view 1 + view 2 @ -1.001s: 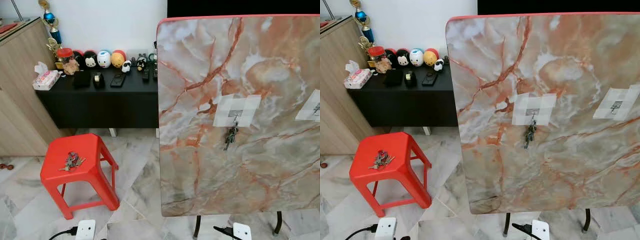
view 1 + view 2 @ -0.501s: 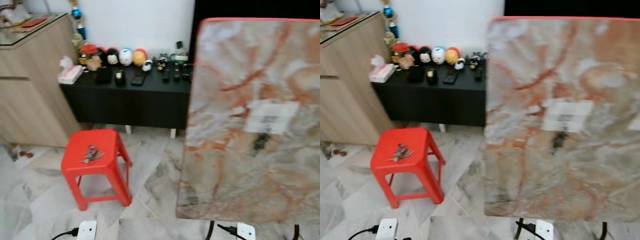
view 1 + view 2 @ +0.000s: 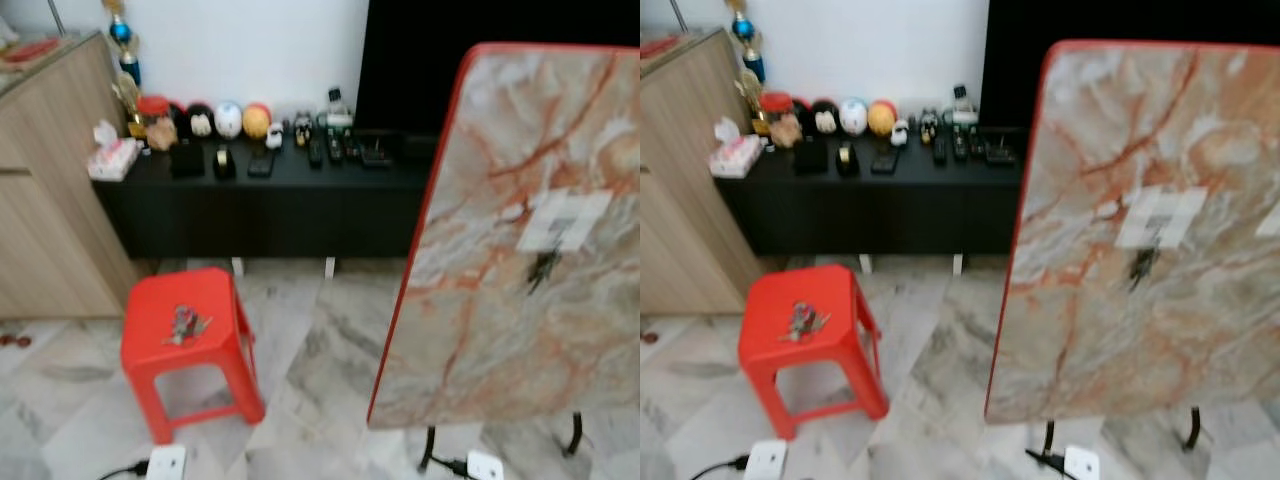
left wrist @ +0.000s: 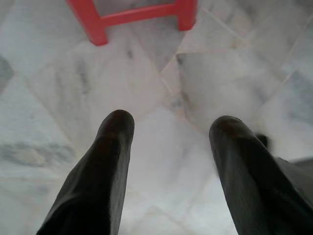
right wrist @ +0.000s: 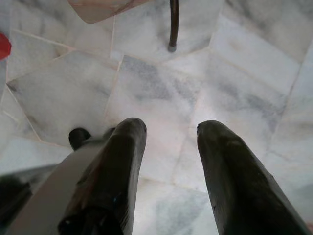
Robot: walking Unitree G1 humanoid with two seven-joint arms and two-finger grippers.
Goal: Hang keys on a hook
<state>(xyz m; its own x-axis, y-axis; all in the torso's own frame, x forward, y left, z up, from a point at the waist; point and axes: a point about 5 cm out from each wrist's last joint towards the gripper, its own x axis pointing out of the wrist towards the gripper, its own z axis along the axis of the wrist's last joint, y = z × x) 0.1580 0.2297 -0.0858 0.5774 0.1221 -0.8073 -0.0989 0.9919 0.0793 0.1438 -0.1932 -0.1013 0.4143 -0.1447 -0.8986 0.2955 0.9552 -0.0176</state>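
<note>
I see a bunch of keys (image 3: 184,324) lying on the red stool (image 3: 190,345), low down where I can reach them. Another bunch (image 3: 1141,264) already hangs on a hook on the tipped-up marble board (image 3: 1120,300). My left gripper (image 4: 171,129) and right gripper (image 5: 168,129) hang over the floor (image 5: 161,88), fingers apart, holding nothing. The wrist views show floor tiles; the head views show the keys.

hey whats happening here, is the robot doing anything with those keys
Not at this moment. One bunch of keys lies on the red stool, untouched. Another bunch hangs on a hook on the upright marble-pattern board. Both arms hang idle over the tiled floor: the left gripper and the right gripper are open and hold nothing. Picking up the keys from the stool has not begun.
</note>
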